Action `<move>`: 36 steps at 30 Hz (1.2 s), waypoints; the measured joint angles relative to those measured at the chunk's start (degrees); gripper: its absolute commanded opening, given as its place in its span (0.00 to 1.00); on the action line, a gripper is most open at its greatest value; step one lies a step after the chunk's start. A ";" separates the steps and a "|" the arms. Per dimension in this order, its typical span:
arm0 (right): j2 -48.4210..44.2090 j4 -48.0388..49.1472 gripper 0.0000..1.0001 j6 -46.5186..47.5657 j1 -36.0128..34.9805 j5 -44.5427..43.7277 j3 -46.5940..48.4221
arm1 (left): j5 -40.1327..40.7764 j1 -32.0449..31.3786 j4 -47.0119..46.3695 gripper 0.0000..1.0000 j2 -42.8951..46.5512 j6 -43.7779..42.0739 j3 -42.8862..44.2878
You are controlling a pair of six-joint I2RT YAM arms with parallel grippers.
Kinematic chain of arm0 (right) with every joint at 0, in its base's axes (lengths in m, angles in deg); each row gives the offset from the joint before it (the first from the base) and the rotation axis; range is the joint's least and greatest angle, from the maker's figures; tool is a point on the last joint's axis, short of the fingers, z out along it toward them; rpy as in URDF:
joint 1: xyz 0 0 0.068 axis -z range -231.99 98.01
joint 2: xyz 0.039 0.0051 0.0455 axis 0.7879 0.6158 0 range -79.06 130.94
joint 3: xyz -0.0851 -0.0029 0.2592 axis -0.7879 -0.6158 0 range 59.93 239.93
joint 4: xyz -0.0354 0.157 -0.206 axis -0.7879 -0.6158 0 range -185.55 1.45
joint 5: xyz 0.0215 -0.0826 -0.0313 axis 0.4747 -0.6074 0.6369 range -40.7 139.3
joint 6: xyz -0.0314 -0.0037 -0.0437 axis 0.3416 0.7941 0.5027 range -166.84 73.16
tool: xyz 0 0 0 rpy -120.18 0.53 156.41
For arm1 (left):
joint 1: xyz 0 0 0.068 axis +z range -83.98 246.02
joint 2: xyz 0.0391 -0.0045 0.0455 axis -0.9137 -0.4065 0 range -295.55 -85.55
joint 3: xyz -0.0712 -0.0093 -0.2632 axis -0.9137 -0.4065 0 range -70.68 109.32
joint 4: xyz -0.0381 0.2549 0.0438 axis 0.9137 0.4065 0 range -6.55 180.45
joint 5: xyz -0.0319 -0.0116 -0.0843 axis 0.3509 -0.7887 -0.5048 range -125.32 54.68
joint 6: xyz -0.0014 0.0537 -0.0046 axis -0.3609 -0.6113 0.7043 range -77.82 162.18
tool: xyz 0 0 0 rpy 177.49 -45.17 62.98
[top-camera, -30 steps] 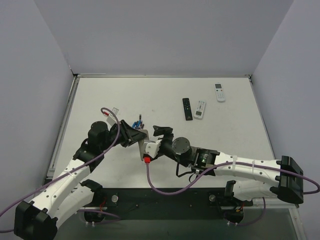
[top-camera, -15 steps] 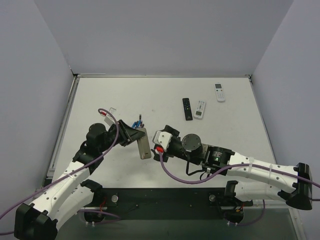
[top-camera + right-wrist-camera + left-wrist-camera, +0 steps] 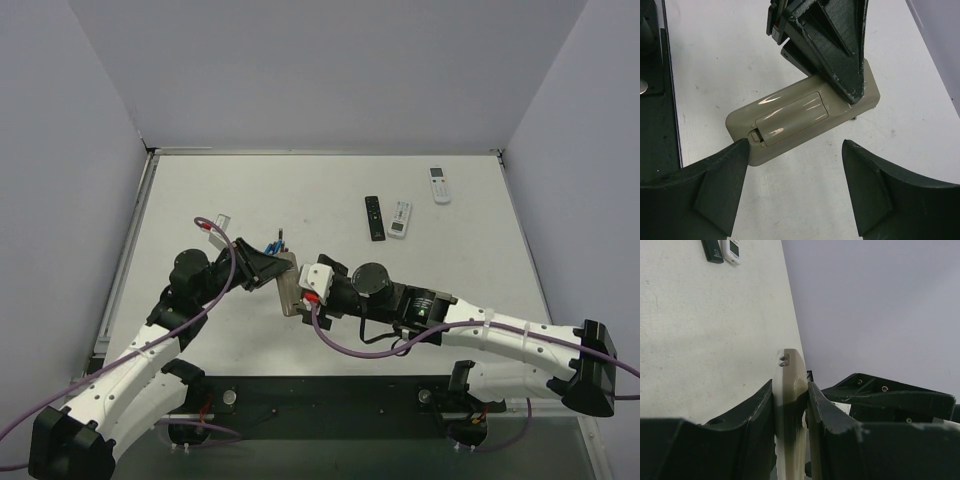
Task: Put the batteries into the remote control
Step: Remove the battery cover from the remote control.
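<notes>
The right gripper point(image 3: 795, 149) hangs spread wide at the near end of the remote control point(image 3: 800, 120), tan back up, left gripper point(image 3: 790, 390) pinching its other end, blue batteries point(image 3: 272, 245) just beyond, bare table point(image 3: 450, 270) right of it, far black remote point(image 3: 373, 217) unreadable.

remote control point(image 3: 805, 117) in left pincer point(image 3: 790, 390), right pincer point(image 3: 794, 147) just right of it, batteries point(image 3: 272, 246) just behind them

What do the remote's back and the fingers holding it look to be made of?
The remote control: probably grey-tan moulded plastic with a semi-gloss finish; light streaks glint on its battery cover. Fingers of the left gripper: likely dark, matte, hard plastic, with pale scuffs chipped along the edges.
</notes>
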 measured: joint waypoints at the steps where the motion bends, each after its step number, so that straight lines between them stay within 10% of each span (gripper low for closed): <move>1: 0.00 0.02 0.69 0.00 0.31 0.42 0.20 | -0.07 0.02 -0.20 0.00 0.00 0.13 -0.04; 36: 3.02 -5.42 0.69 0.63 3.23 8.22 5.92 | -2.36 0.17 -2.60 0.00 -0.79 1.16 -0.07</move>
